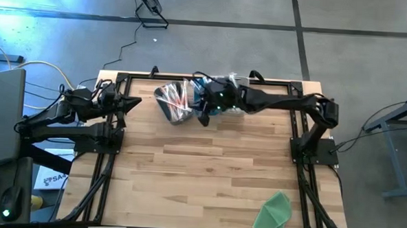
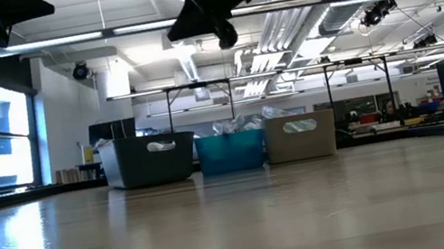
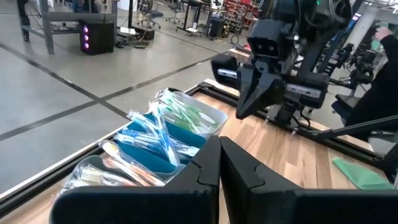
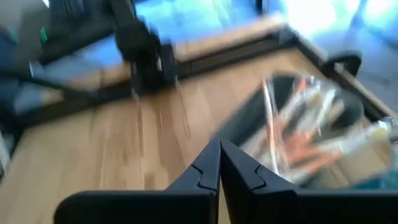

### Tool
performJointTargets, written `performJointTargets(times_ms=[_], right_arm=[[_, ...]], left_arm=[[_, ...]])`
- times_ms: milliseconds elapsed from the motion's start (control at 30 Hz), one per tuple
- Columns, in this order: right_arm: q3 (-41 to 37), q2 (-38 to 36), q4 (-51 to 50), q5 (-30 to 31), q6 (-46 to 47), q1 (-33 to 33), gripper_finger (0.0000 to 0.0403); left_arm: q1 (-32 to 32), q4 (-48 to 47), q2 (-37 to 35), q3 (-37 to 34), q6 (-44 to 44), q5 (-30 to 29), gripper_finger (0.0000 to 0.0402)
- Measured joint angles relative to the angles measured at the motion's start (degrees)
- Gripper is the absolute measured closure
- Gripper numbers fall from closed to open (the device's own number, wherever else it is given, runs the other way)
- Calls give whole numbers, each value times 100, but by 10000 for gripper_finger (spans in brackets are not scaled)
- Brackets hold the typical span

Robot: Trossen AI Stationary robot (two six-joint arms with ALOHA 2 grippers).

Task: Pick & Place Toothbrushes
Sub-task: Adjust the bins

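- the bench point(image 1: 208, 169) is a pale wooden top in a dark frame, mostly bare across its middle and near side.
- three bins stand in a row at the far edge: a dark grey bin point(image 2: 147, 159), a blue bin point(image 2: 231, 151) touching it in the middle, and a tan bin point(image 2: 301, 135) on the other side.
- the right arm reaches across the far side of the bench from the right, and the right hand point(image 4: 219, 163) hangs in the air over the bins, above the dark grey one; its fingers are pressed together with nothing between them.
- the left arm waits at the left edge of the bench; the left hand point(image 3: 219, 158) points toward the bins, its fingers pressed together and holding nothing.
- a flat green cloth point(image 1: 275, 212) lies near the front right corner, well apart from the bins.
- the toothbrushes point(image 3: 158, 138) lie piled inside the bins in clear wrappers: pink and orange ones in the dark grey bin, light blue in the blue bin, green in the tan bin.
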Motion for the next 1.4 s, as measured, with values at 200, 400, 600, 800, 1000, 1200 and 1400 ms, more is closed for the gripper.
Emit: performJointTargets(times_ms=[200, 400, 600, 800, 1000, 1200, 1400], right_arm=[[-1594, -719, 2167, 582, 419, 255, 400], [-2989, -1616, 2703, 1533, 789, 609, 400], [-3780, -2520, 2722, 2085, 1181, 619, 400], [-3924, -3278, 2349, 2269, 1021, 617, 400], [-3924, -3995, 1645, 2287, 819, 617, 400], [-3924, -4633, 1179, 2287, 518, 617, 400], [-3924, -5166, 720, 2561, 234, 617, 400]], left_arm=[[-1, 89, 10, 0, -8, 57, 402], [-1, 79, 474, 0, -391, 251, 402], [-1, -186, 1537, 0, -1169, -3, 402], [1, -575, 2793, -2, -2322, -434, 402], [0, -592, 3930, -2, -3614, -464, 402], [1, -520, 5097, -2, -4509, -560, 402], [1, -102, 6051, -2, -4964, -1297, 402]])
